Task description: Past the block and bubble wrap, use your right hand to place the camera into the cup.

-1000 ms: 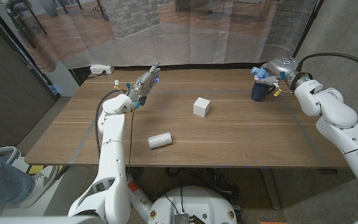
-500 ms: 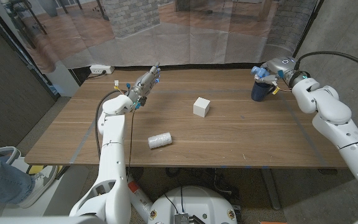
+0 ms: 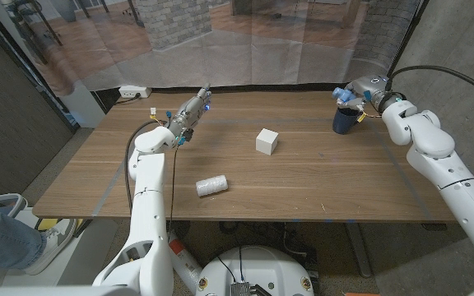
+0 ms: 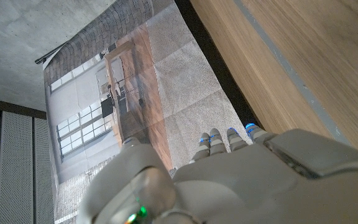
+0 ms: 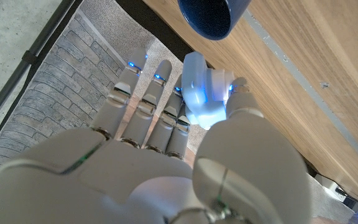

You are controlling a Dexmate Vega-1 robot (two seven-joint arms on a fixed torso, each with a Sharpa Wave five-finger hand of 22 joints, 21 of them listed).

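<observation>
Head view: the right hand (image 3: 354,93) is raised at the far right of the wooden tabletop (image 3: 303,181), just above the dark blue cup (image 3: 343,120) that stands upright there. A small pale camera (image 3: 343,95) appears to sit in its fingers, though it is too small here to be sure of the grip. The white block (image 3: 267,141) stands near the middle of the tabletop, and the roll of bubble wrap (image 3: 211,186) lies nearer the front edge, well apart from the cup. The left hand (image 3: 192,112) is a little left of centre, fingers straight and holding nothing.

Left wrist view: the left hand (image 4: 241,168) shows its back, fingertips extended beside the tabletop (image 4: 303,56) edge.

Right wrist view: the right hand (image 5: 166,143) pinches the light blue camera (image 5: 205,94) between thumb and fingers, close to the open mouth of the cup (image 5: 215,17).
</observation>
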